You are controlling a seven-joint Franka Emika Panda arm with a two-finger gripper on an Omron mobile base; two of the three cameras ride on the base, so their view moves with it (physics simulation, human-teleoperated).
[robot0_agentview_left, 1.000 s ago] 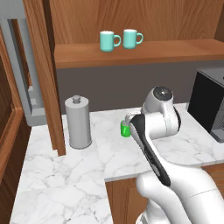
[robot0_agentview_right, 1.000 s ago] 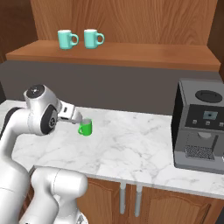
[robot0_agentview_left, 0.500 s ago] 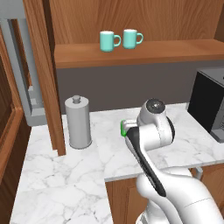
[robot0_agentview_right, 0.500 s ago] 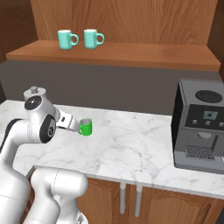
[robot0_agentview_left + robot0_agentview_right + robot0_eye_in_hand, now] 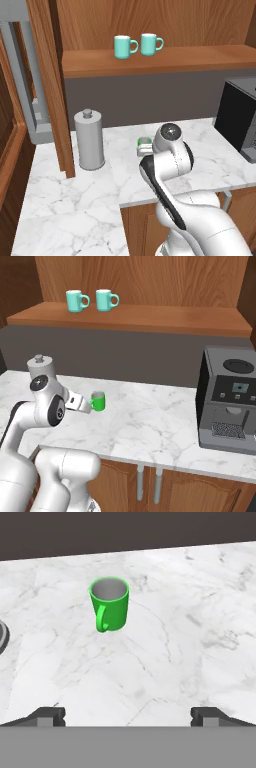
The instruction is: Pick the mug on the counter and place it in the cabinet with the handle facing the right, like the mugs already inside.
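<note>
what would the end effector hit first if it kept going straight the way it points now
Most likely the marble counter, just short of the green mug: in the hand view the mug stands upright on the marble counter ahead of the open end effector, a little left of centre, handle toward the camera. Depth is unclear, so it might touch the mug first.

1. The white arm rises from the base at the near edge of the scene and bends forward at a dark-trimmed elbow.
2. In the left base view the upper link slopes up and away to a round joint with a grey cap, with the hand showing just left of it.
3. In the right base view the forearm runs from the lower left up to a round joint, and the wrist points away toward the back wall, slanting down.
4. The gripper (image 5: 86,405) sits at the end of that wrist, low and facing the back wall.
5. In the hand view its two dark fingertips (image 5: 49,716) stand far apart at the bottom corners, jaws spread wide with nothing between them.
</note>
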